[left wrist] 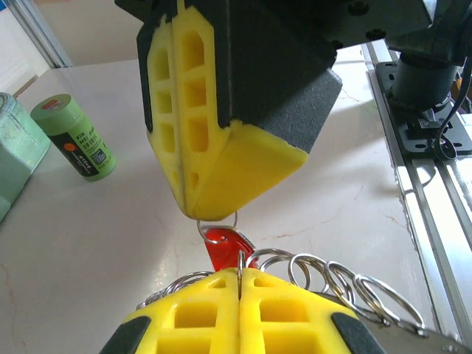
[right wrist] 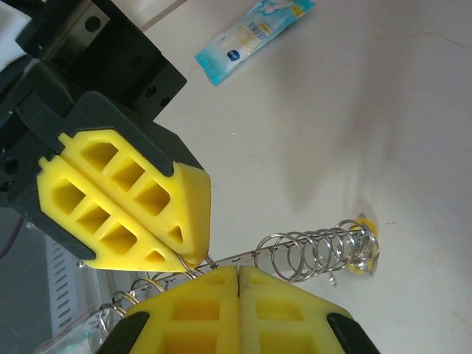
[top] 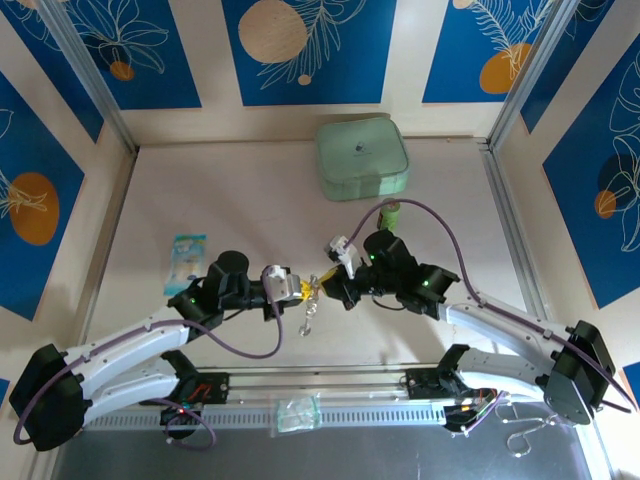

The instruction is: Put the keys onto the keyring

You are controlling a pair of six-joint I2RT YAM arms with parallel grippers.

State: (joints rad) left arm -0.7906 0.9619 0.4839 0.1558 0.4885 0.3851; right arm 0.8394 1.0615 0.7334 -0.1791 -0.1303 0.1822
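Observation:
My left gripper (top: pixel 296 288) and right gripper (top: pixel 330 285) meet tip to tip above the table's middle. In the left wrist view, the left gripper (left wrist: pixel 240 274) is shut on a wire of the keyring (left wrist: pixel 332 280), whose small silvery loops fan out to the right. Above it, the right gripper (left wrist: pixel 195 212) is shut on the small ring of the red key (left wrist: pixel 225 247), which hangs between the two tips. The right wrist view has the right gripper (right wrist: pixel 238 270) shut, the keyring (right wrist: pixel 317 251) stretching away, and the yellow key (right wrist: pixel 366 257) at its far end. Part of the keyring (top: pixel 309 320) dangles below.
A green cylinder (top: pixel 390 213) stands just behind the right arm, with a pale green square case (top: pixel 362 157) farther back. A blue packet (top: pixel 186 258) lies left of the left arm. Scissors (top: pixel 525 432) and a clear bag (top: pixel 298 413) rest at the near rail.

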